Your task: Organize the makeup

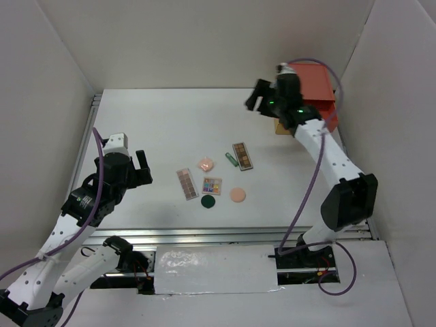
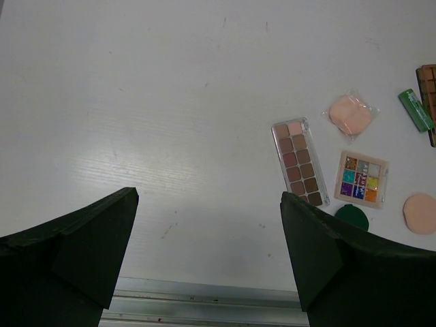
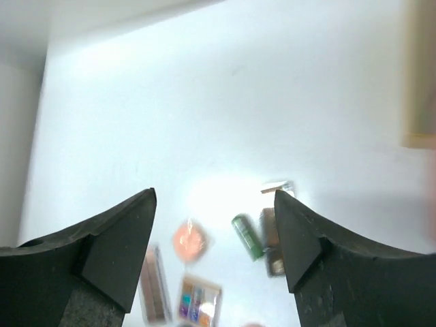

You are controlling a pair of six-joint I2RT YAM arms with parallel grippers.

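Observation:
The makeup lies mid-table: a long brownish palette [image 1: 186,184], a second long palette [image 1: 242,156], a square multicolour palette [image 1: 212,186], one green tube [image 1: 231,160], a wrapped pink compact [image 1: 206,164], a peach compact [image 1: 237,195] and a dark-green compact [image 1: 208,201]. My left gripper [image 1: 143,167] is open and empty, left of them; its view shows the long palette [image 2: 299,162] and square palette [image 2: 362,179]. My right gripper [image 1: 257,95] is open and empty, raised at the back right; its view shows the tube [image 3: 246,236] far below. A second green tube is not visible.
The stacked drawer box [image 1: 313,92], red on top, stands at the back right corner behind the right arm. White walls enclose the table on three sides. A metal rail [image 1: 225,235] runs along the near edge and another along the left side.

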